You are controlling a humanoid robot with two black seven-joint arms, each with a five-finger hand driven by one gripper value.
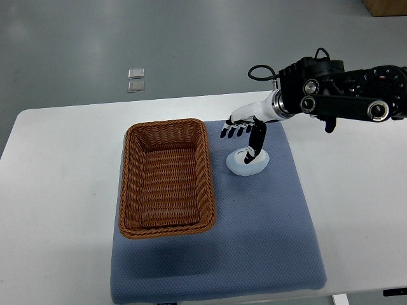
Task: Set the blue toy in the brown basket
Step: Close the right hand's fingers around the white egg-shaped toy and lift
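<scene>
The toy [247, 164] is a pale, whitish-blue rounded piece lying on the blue mat [267, 235], just right of the brown wicker basket [137, 184]. The basket is empty. My right hand [241, 141] hovers over the toy's far side, its arm coming in from the right edge. Its four fingers [232, 131] stretch out toward the basket's far right corner, and the black thumb points down onto the top of the toy. The fingers are not closed around the toy. No left arm shows.
The mat covers the middle of a white table [57, 190]. Two small clear packets [135, 80] lie on the grey floor beyond the table. A cardboard box corner [386, 6] shows at the top right.
</scene>
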